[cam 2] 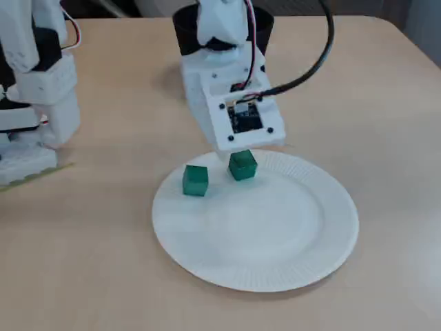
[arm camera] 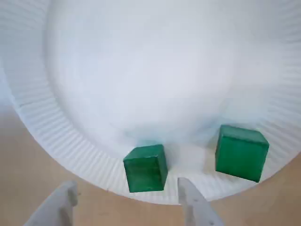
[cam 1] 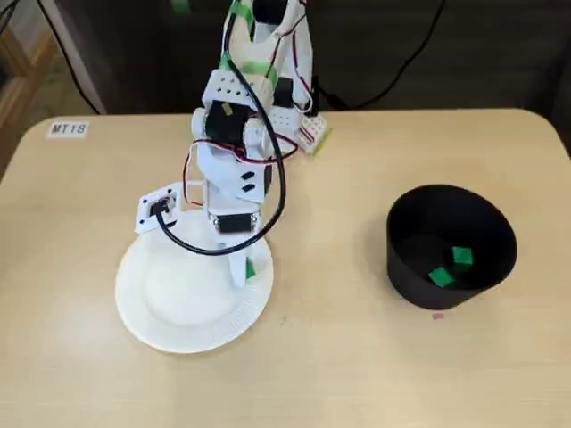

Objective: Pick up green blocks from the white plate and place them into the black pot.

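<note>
Hanging over the ribbed rim of the white plate [arm camera: 42,117], the gripper [arm camera: 127,184] has its jaws spread wide and nothing clasped.

Reading the wrist view from the left, the left finger [arm camera: 59,207] is over bare table [arm camera: 28,188], just outside the rim. Next comes the first green block [arm camera: 146,168], which sits on the inner slope of the rim, level with the fingertips. It lies within the gap but much closer to the right finger [arm camera: 195,205] than to the left, and neither finger can be seen touching it. Past the right finger, outside the gap, the second green block [arm camera: 242,153] rests on the same stretch of rim, apart from the first.

In a fixed view from the plate's far side, the camera housing [cam 2: 241,121] hides the fingers. One block shows directly beneath it and the other just to its left.

In the fixed view from above, the black pot [cam 1: 410,281] stands on the table well to the right of the gripper, clear of the plate. Two stowed blocks [cam 1: 462,257] lie on its floor.
</note>
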Robot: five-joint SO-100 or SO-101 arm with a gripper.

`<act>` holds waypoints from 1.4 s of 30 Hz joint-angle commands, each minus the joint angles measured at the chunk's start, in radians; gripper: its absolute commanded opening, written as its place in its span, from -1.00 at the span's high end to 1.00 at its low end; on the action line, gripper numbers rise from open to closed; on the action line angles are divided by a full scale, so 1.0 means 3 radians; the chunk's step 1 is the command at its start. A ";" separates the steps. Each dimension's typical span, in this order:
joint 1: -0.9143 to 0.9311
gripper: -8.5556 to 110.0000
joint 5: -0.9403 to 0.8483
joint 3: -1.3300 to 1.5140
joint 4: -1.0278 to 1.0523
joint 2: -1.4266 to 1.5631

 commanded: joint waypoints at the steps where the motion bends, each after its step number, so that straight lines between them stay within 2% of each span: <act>1: 0.0015 0.33 -0.0010 -0.0169 -0.0010 -0.0031; 16: 0.0061 0.39 -0.0015 -0.0174 -0.0199 -0.0322; 19: 0.0061 0.48 0.0000 -0.0174 -0.0271 -0.0353; 26: 0.0036 0.87 0.0061 -0.0220 -0.0343 -0.0409; 31: 0.0026 0.90 0.0066 -0.0251 -0.0348 -0.0394; 37: -0.0051 0.90 0.0164 -0.0332 -0.0378 0.0153; 42: -0.0721 0.90 0.0629 -0.0348 -0.0747 0.0961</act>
